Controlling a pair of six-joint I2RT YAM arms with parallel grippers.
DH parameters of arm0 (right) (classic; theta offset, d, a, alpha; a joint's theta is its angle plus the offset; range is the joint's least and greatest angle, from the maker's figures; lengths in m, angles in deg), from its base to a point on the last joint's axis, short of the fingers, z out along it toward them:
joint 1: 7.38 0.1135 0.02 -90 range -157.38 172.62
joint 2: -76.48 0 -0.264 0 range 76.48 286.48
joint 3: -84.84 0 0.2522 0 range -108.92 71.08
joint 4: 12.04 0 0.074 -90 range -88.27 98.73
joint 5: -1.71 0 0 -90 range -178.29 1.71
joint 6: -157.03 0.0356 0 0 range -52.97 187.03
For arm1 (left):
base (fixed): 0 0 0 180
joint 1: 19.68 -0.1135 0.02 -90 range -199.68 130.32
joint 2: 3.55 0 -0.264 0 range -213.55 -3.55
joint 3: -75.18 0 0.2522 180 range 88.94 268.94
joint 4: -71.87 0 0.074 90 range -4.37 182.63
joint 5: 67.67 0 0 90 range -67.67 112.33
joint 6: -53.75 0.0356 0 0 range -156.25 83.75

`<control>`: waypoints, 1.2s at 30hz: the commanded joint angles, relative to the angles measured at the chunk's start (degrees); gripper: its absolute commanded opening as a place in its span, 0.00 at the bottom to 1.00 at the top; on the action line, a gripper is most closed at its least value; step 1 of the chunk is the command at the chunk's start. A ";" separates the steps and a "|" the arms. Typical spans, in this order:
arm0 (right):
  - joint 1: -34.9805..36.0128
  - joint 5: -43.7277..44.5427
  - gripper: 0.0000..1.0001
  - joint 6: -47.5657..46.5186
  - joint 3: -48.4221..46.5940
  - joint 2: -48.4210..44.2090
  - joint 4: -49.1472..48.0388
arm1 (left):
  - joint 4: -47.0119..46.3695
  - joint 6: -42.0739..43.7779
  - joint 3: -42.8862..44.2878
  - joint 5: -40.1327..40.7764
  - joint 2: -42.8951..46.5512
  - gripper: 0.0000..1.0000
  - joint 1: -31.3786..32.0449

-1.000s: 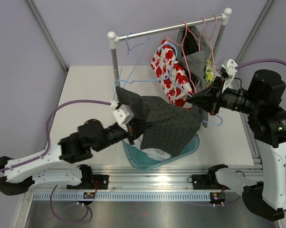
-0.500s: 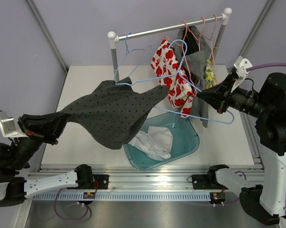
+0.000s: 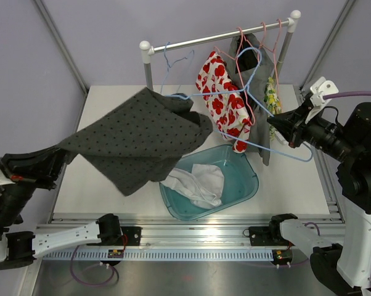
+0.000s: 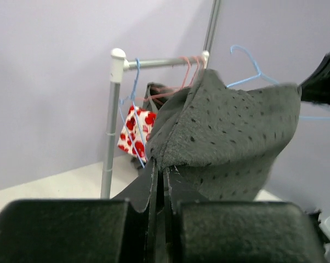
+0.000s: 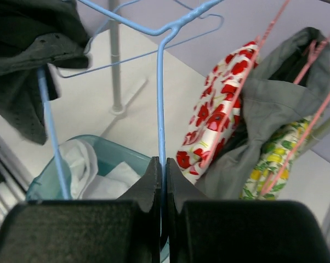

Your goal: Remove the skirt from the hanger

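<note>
The skirt (image 3: 136, 139) is dark grey with small black dots. It stretches in the air from my left gripper (image 3: 57, 158) at the far left to the blue hanger (image 3: 247, 92). Its far end still hangs over the hanger's left tip. My left gripper (image 4: 164, 171) is shut on the skirt's (image 4: 231, 126) edge. My right gripper (image 3: 273, 126) is shut on the hanger's wire (image 5: 160, 109) and holds it up to the right of the rail. The skirt's end (image 5: 28, 49) shows at the upper left of the right wrist view.
A clothes rail (image 3: 219, 37) stands at the back with a red-flowered garment (image 3: 225, 102), a grey garment (image 3: 259, 74), pink hangers and another blue hanger (image 3: 170, 58). A teal tub (image 3: 244, 185) with white cloth (image 3: 198, 185) sits on the table below the skirt.
My left gripper pulled the skirt far out to the left and up, stretching it. My right gripper drew the hanger right and up. The skirt has slid toward the hanger's left tip.
</note>
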 commanded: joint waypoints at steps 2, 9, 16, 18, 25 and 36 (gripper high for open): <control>-2.05 11.86 0.00 -1.70 0.41 -0.34 -3.46 | -7.05 0.68 4.53 -1.37 3.64 0.00 -0.20; -2.23 4.83 0.00 -1.78 -0.11 -0.26 -2.67 | -1.79 0.33 4.63 8.73 1.19 0.00 0.06; -2.14 -4.31 0.00 -1.70 1.55 0.79 -3.10 | -4.40 -1.70 -6.70 14.54 -2.42 0.00 1.64; -2.14 -4.59 0.00 -1.52 1.38 1.32 -3.11 | -6.95 -1.78 -10.48 15.51 -3.56 0.00 1.82; -2.05 1.74 0.00 -4.15 0.77 3.26 -2.49 | -11.00 -1.52 -15.75 18.92 -6.46 0.00 1.82; -2.14 5.43 0.00 -8.55 -7.05 8.35 -0.30 | -3.98 -12.85 -30.27 25.18 1.26 0.18 1.82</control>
